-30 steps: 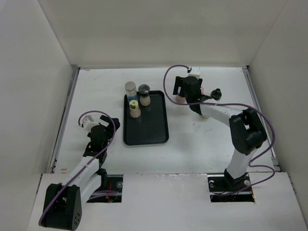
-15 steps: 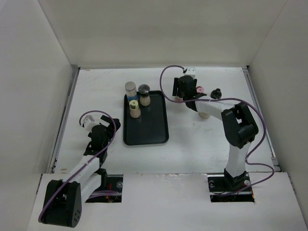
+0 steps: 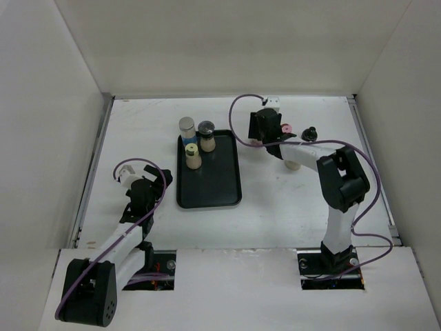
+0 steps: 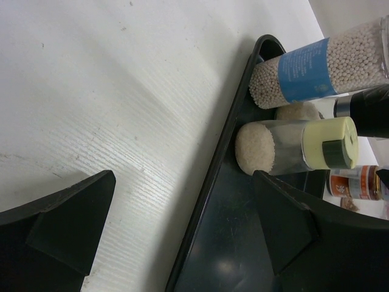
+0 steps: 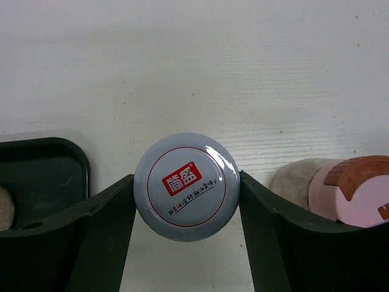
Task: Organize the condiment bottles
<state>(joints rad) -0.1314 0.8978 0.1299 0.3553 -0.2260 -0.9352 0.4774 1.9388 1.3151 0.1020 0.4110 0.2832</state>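
The upright pale-lidded spice jar [image 5: 186, 187] is pinched across its lid by the right end effector [image 5: 186, 182] (black tray [image 5: 55, 152] lying leftward).

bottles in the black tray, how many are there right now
3, all at the far end of the black tray: grey-lidded jar in the far left corner, black-lidded jar right of it, yellow-lidded jar just nearer. None seems hidden.

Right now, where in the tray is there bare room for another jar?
The tray is bare in its near half, from the yellow-lidded jar to the near rim. The far end is crowded: the grey-lidded jar, black-lidded jar and yellow one cluster there. Right of the tray, the right gripper grips the white-lidded jar beside the pink-lidded jar.
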